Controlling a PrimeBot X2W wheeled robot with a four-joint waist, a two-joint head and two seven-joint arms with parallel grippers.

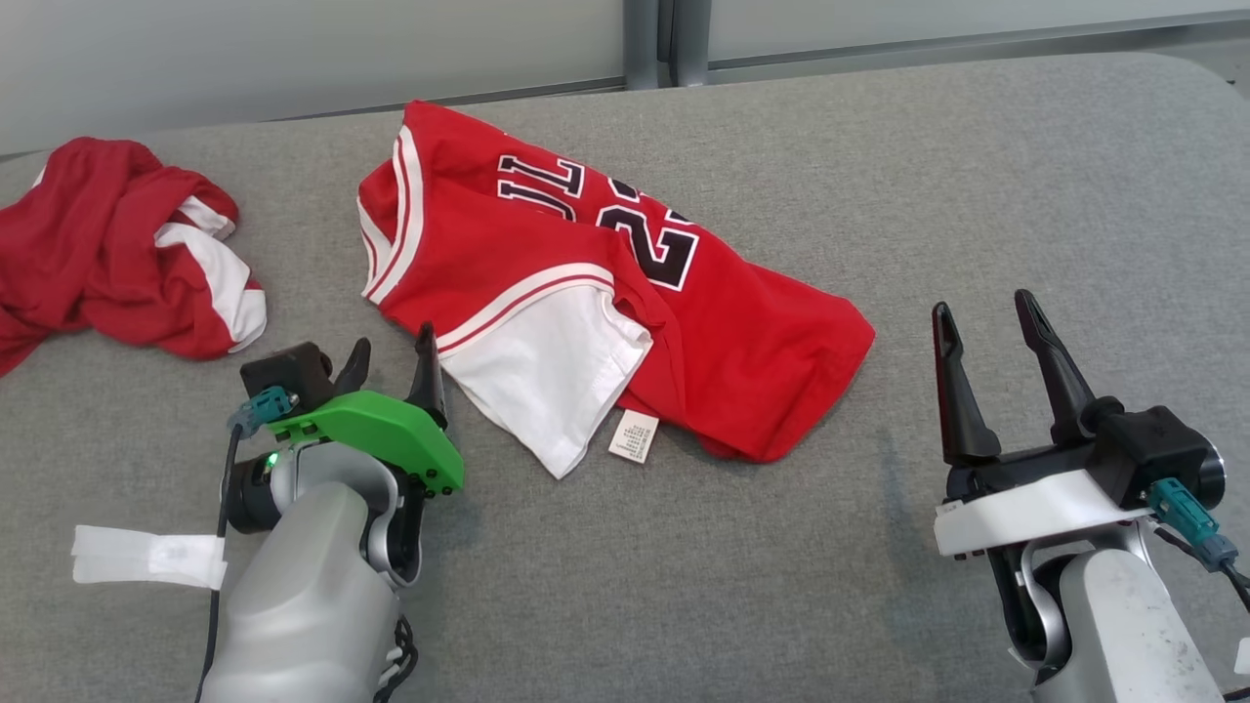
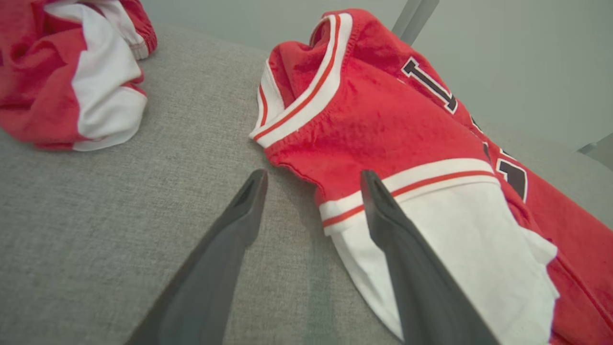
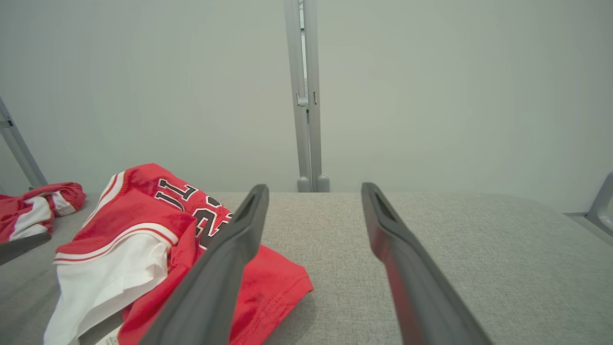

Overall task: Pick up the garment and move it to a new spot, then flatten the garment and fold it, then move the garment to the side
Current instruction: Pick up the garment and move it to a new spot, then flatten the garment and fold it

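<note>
Over at the far left edge of the grey fabric-covered counter (image 1: 879, 146) sits a crumpled red-and-white garment (image 1: 107, 244), bunched in a heap and well apart from the action. Down near the front left corner there's a strip of white tape (image 1: 146, 557) stuck on the left arm's cable. Now the left hand (image 1: 395, 339), the one with the green plate behind its fingers: it's spread wide and it's got nothing between its fingers. In the left wrist view one finger is over bare counter while the other (image 2: 407, 249) crosses the white sleeve (image 1: 547, 381), right at the red-and-white striped band, though I can't tell whether it actually touches the cloth. And there's the red jersey (image 1: 586, 283), lying in the middle of the counter, nearer the far edge, loosely folded over itself and rumpled rather than flat. Black-and-white lettering and numbers show on the upper layer, the striped neckline points to the far left, and the white sleeve spills out toward the front edge. A small white label (image 1: 635, 434) pokes out just beside that sleeve at the jersey's near hem. Moving right, it's open grey cloth, and then the right hand (image 1: 982, 305) near the front right corner, well apart from the jersey, fingers spread wide and pointing toward the far edge, gripping nothing at all.
</note>
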